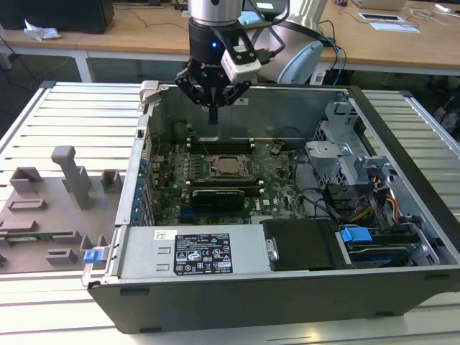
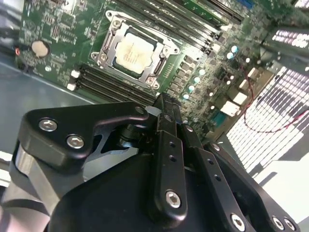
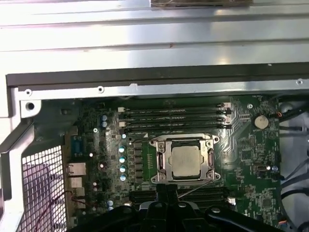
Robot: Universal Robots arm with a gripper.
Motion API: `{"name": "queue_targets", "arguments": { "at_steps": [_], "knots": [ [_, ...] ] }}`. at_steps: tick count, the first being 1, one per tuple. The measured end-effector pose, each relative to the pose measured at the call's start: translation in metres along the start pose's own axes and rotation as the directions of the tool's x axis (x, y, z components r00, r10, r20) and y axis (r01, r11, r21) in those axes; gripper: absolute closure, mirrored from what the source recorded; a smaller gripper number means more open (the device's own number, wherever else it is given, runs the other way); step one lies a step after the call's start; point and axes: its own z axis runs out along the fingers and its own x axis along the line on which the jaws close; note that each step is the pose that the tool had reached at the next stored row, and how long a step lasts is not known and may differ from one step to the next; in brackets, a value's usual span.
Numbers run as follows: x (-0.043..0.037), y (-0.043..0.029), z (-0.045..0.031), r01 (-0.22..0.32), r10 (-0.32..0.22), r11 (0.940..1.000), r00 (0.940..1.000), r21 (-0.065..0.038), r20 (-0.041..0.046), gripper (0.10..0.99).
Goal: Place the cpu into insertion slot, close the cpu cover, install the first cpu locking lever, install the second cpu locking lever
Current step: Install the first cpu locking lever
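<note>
At the exterior view's left, blocky matte grey fixtures (image 1: 68,183) are standing on the pale slatted metal desk (image 1: 79,108). Beside them the open computer case (image 1: 287,287), dark-framed with bare steel walls, is lying on its side and showing the green motherboard (image 1: 277,183), which is studded with small parts.

The black, angular gripper (image 1: 213,113) is hanging above the board's far edge. Its fingers are pressing together into one narrow tip and holding nothing. Long black memory slots (image 1: 219,146) are running between that tip and the socket.

The cpu (image 1: 228,167) is sitting in the insertion slot (image 1: 213,171) near the board's middle. In both wrist views its dull silver square top is showing through the window of the cpu cover (image 2: 108,48), a thin grey metal frame lying flat around it.

Further right, a perforated steel drive cage (image 1: 341,136) is standing inside the case, with coloured cables (image 1: 384,198) and a blue tab (image 1: 354,234) near it. Wooden desks (image 1: 144,32) are crossing the room behind.
</note>
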Motion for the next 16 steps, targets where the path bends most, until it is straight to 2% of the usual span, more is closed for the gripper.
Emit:
{"name": "queue_targets", "arguments": {
  "at_steps": [3,6,8,9,10,16],
  "knots": [
    [0.0,0.0,0.0001,0.063,-0.063,0.998,0.998,-0.001,0.0013,0.98],
    [0.0,0.0,0.0002,0.146,-0.146,0.9893,0.9893,-0.003,0.0031,0.98],
    [0.0002,0.0,0.0003,0.144,-0.144,0.9895,0.9896,-0.014,0.0044,0.98],
    [0.0004,0.0,0.0006,0.134,-0.134,0.9907,0.991,-0.025,0.0056,0.98],
    [0.0004,0.0001,0.0008,0.127,-0.127,0.9915,0.9919,-0.028,0.0057,0.98],
    [0.0009,0.0001,0.0013,0.108,-0.108,0.9937,0.9941,-0.028,0.0054,0.98]
  ]
}}
